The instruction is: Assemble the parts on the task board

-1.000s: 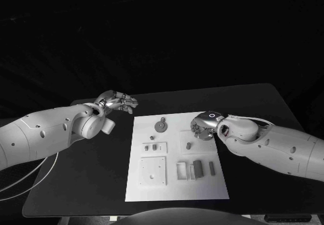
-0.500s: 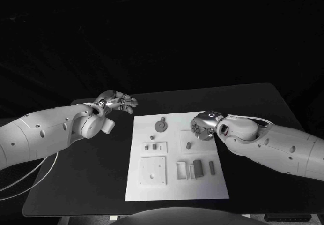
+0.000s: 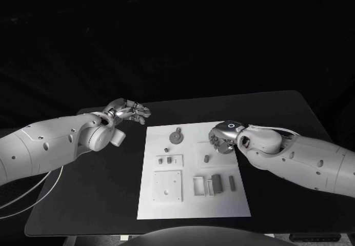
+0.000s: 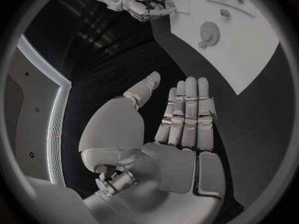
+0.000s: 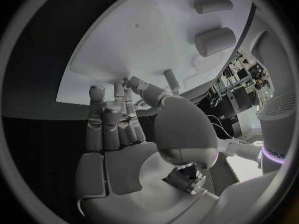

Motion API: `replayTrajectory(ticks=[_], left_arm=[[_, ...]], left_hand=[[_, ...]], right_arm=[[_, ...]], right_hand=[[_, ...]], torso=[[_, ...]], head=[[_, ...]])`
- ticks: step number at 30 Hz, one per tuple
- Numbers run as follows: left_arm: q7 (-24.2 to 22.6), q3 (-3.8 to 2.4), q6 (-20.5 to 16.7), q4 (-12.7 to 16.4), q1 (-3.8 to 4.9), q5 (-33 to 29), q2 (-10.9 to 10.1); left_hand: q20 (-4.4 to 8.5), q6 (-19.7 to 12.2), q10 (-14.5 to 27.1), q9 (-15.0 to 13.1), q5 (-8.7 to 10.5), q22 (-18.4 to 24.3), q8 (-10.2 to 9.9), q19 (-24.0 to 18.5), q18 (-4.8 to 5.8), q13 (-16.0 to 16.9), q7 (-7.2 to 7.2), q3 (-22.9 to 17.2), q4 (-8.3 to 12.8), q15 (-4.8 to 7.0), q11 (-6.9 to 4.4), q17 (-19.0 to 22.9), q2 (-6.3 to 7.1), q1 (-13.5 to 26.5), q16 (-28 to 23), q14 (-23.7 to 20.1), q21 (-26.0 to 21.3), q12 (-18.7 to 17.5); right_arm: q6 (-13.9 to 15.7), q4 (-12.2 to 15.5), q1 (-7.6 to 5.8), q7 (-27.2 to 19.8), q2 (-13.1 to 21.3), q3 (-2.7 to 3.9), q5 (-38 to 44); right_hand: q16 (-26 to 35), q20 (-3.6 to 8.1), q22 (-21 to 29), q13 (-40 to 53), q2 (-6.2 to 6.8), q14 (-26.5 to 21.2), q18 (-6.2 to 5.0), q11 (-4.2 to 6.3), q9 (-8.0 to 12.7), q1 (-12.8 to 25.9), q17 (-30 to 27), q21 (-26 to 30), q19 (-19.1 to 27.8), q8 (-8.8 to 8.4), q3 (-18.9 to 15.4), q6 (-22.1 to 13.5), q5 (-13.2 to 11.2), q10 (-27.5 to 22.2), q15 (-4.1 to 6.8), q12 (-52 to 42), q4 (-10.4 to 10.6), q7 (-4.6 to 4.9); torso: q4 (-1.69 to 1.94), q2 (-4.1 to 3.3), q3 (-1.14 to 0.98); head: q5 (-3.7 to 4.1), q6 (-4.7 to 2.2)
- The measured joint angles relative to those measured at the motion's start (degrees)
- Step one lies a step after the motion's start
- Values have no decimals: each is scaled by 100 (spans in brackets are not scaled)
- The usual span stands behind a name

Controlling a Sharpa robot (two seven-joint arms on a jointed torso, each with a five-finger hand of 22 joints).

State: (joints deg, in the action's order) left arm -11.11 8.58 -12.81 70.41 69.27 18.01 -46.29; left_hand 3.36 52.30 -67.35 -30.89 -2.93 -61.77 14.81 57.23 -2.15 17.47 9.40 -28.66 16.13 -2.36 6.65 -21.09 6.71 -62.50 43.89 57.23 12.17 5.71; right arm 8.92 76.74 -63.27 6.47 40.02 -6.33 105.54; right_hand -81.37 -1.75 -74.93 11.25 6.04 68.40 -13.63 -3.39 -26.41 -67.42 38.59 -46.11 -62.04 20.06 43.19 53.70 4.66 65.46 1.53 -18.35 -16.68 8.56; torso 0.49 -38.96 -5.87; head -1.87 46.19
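The white task board [image 3: 222, 202] lies mid-table with grey parts on it: a round disc [image 3: 176, 137], a short cylinder [image 3: 207, 159], a square plate [image 3: 168, 185] and upright blocks [image 3: 217, 183]. My right hand [image 3: 220, 139] hovers over the board's far right edge, fingers pointing down at the board [image 5: 124, 40] and nothing plainly between them. The cylinder [image 5: 215, 41] lies just nearer than its fingertips [image 5: 115, 92]. My left hand [image 3: 127, 111] is over the black table off the board's far left corner, its fingers [image 4: 187, 109] straight and together, holding nothing.
Small pegs and tabs [image 3: 170, 160] stand in the board's middle row. Black table [image 3: 89, 195] surrounds the board, with wide room on both sides and a strip in front. A white cable [image 3: 30, 197] hangs beside my left arm.
My right hand's fingers have shifted very slightly over the board's edge. The left hand and the parts have stayed put.
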Motion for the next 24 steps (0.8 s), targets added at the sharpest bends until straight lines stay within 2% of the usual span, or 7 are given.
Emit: replayTrajectory(ticks=[4, 7, 12, 15, 24], left_arm=[[7, 0, -2, 0, 0, 12, -2], [11, 0, -4, -1, 0, 21, -2], [15, 0, -8, -6, 0, 29, -2], [17, 0, -10, -8, 0, 32, -2], [22, 0, -15, -17, 0, 39, -2]], left_hand=[[-2, 0, 0, 0, 0, 0, 0, 2, 2, -5, 0, 0, 0, 0, 0, -22, 0, 0, 0, 0, 0, 0], [-21, 0, 0, 0, 0, 0, 0, 21, 2, -5, 0, 0, 0, 0, 0, -36, 0, 0, 0, 0, 0, 0], [-7, 0, 0, 5, 0, -9, 22, 35, 3, -5, 0, 0, 0, 12, 0, -67, -7, -39, 0, 35, 0, 0], [12, 0, 0, 5, 0, -13, 22, 54, 40, -10, 0, 0, 0, 11, 0, -80, 0, -46, 0, 53, 0, 0], [-8, 0, 0, 10, 0, -21, 22, 75, 40, -10, 0, 0, 0, 26, 0, -101, 0, -46, 0, 67, 0, 0]], right_arm=[[18, 11, 3, 15, 3, -3, 54], [38, 13, 7, 24, 2, -8, 93], [86, 14, 16, 34, 1, -14, 140], [108, 19, 20, 37, 8, -17, 160], [148, 50, 28, 47, 30, -23, 194]], right_hand=[[0, 28, 0, 57, -11, 61, 0, 73, -61, -11, 0, -25, -32, 85, 0, 166, 0, 75, 49, -10, 0, -94], [0, 45, 0, 106, -34, 85, 1, 63, -86, -34, 0, -25, -66, 89, 0, 227, 0, 85, 76, -55, 0, -135], [0, 75, 0, 170, -82, 117, 36, 66, -111, -42, 1, -48, -116, 122, 0, 273, -1, 102, 119, -68, 0, -146], [0, 81, 0, 177, -101, 141, 37, 66, -130, -38, 1, -68, -123, 150, -1, 328, -5, 103, 144, -68, 0, -163], [0, 97, 0, 215, -109, 154, 44, 73, -170, -46, 1, -68, -157, 152, 6, 355, -9, 110, 157, -85, 7, -190]], torso=[[0, 0, 0], [-1, 0, -3], [0, -1, -4], [0, -1, -6], [0, -1, -4]], head=[[7, 8], [12, 11], [19, 21], [22, 26], [30, 29]])
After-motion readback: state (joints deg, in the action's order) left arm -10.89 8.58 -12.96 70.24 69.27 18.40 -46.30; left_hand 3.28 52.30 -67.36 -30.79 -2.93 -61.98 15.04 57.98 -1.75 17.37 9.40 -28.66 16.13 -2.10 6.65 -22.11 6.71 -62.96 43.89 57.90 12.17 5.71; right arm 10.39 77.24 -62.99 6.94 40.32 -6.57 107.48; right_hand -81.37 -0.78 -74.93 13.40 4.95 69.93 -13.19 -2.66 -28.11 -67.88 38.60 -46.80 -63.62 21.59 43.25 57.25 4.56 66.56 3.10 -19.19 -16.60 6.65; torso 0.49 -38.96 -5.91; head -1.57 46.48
